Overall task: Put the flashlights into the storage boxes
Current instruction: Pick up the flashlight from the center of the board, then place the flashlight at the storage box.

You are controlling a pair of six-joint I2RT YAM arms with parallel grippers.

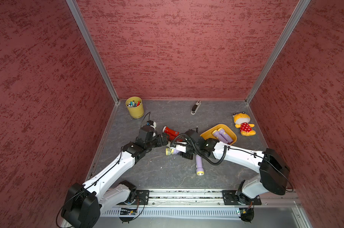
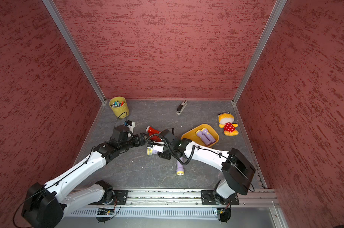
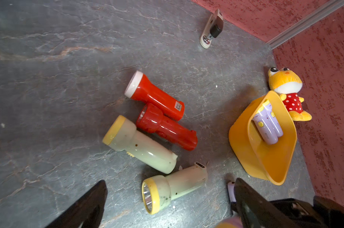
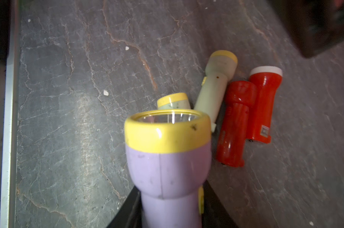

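Two lilac plastic flashlights with yellow heads [image 1: 222, 135] lie side by side in the shallow orange-yellow rectangular plastic tray [image 1: 207, 133]. The tray sits at about 3 o'clock from the middle of the grey marbled tabletop [image 1: 157, 173]. The pair lies towards the tray's end nearer the yellow plush toy in a red polka-dot dress [image 1: 244, 124], which is at 2 o'clock, just beside the tray.

At the 11 o'clock corner, the round yellow ribbed cup [image 1: 136, 112] holds a bunch of thin coloured pens [image 1: 133, 103] standing on end.

Near the table's middle, the right gripper [image 4: 172, 209] is clamped on the body of a third lilac flashlight [image 4: 167, 167], whose yellow head points to 9 o'clock.

The left gripper [image 3: 169, 181] has its jaws spread as wide as they go and holds nothing. It hangs above a pale green flashlight with a yellow head [image 3: 175, 185].

Just past that one, towards 11 o'clock, three more lie clustered on the table: a second pale green flashlight [image 3: 141, 146], an all-red flashlight [image 3: 167, 128] and a red flashlight with a white head [image 3: 155, 96]. The two red ones touch.

A fourth lilac flashlight [image 1: 199, 164] lies at 5 o'clock, its head towards 6 o'clock and its tail under the right arm.

A small grey-and-white stapler [image 1: 195, 107] lies at 12 to 1 o'clock, near the back wall.
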